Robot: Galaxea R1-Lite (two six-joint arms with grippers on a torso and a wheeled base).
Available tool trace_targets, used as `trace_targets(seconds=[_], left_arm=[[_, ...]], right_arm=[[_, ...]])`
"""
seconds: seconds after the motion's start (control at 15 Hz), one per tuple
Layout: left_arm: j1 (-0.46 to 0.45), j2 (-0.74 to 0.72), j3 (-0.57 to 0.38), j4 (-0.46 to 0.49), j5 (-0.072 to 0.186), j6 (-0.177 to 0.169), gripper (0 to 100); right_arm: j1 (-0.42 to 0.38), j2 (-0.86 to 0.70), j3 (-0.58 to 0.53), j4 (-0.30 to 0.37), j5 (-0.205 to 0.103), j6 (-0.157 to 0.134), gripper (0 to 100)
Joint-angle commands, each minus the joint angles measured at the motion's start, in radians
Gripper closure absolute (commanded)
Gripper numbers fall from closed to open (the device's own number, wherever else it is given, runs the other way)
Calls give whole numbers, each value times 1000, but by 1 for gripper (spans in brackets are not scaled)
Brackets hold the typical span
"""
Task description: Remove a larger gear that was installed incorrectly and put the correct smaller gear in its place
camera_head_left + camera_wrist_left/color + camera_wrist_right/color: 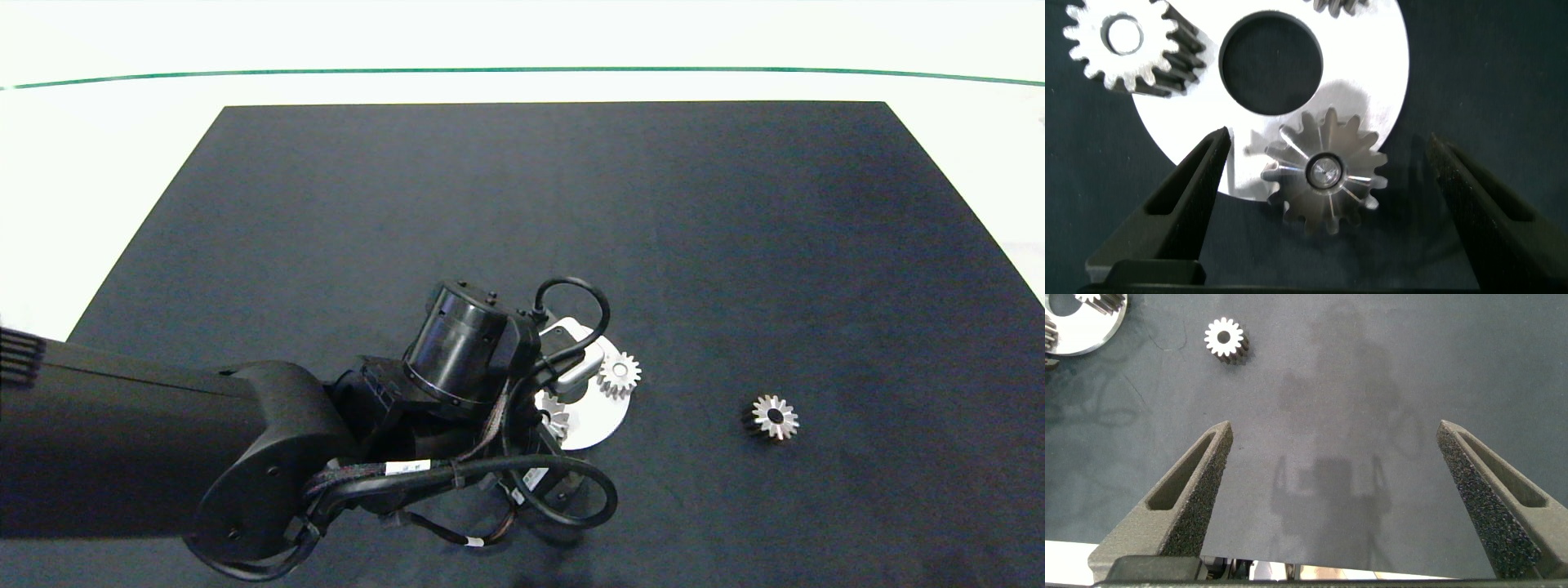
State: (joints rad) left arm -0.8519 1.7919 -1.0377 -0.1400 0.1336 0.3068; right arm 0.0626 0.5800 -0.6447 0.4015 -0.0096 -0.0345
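The larger gear, silver with long pointed teeth, sits on a peg at the edge of the white round plate. My left gripper hangs open right over it, one finger on each side, not touching. In the head view the left arm covers most of the plate, and only a sliver of this gear shows. The smaller gear lies loose on the black mat to the plate's right, also seen as the smaller gear. My right gripper is open over bare mat, outside the head view.
Two more small gears are on the plate: one small gear and another small gear at the frame edge. The plate has a large round centre hole. The black mat lies on a white table.
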Motion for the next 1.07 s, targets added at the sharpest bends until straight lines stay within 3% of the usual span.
trace_targets(seconds=[0.07, 0.33, 1.07], left_arm=[[2, 1, 8, -4, 0, 2, 0], [1, 0, 7, -7, 0, -14, 5], [1, 1, 25, -27, -2, -15, 28]], right_arm=[[0, 0, 0, 2, 0, -1, 0], [0, 0, 0, 2, -1, -1, 0], [0, -2, -1, 2, -1, -1, 0]])
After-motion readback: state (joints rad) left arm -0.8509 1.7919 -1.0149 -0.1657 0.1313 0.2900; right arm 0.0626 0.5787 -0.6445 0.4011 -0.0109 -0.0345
